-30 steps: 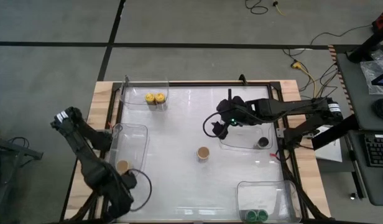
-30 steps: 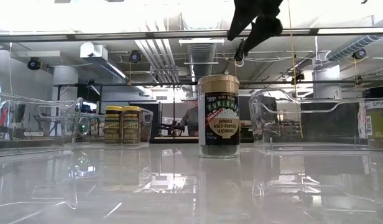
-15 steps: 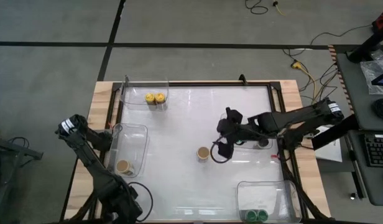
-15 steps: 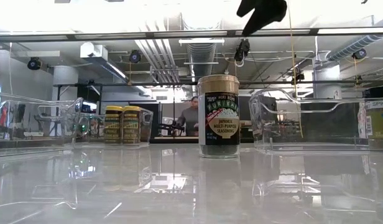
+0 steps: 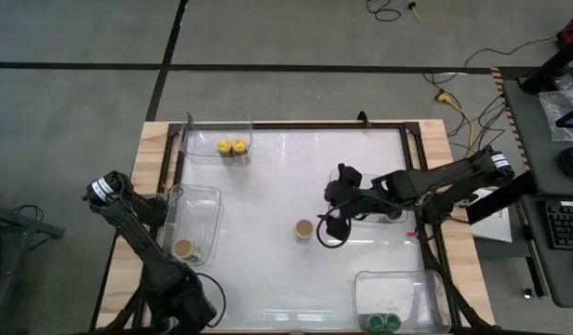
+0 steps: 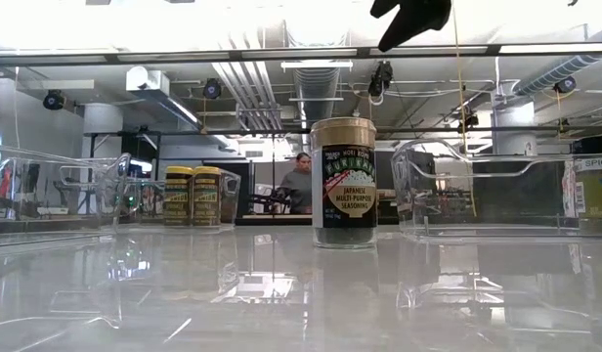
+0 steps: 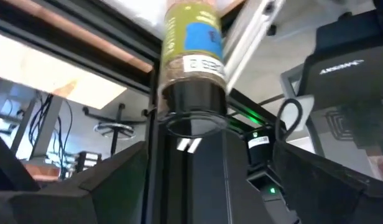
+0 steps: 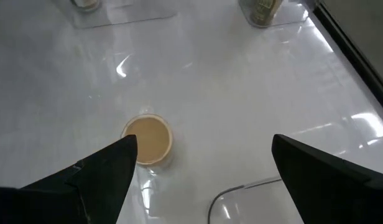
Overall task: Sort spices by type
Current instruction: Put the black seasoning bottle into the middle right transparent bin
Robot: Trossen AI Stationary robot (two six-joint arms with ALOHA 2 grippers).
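The right gripper, jaws wide, hovered just right of the tan-lidded furikake jar mid-desk; best to centre over the lid, then descend straight.

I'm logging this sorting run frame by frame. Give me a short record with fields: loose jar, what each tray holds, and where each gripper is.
loose jar: tan-lid jar upright on the table, outside every tray
far-left tray: two yellow-lid jars
left tray: one tan-lid jar
near-right tray: two green-lid jars
right gripper: open, above the table beside the loose jar, empty
left gripper: at the table's near-left edge, beside the left tray
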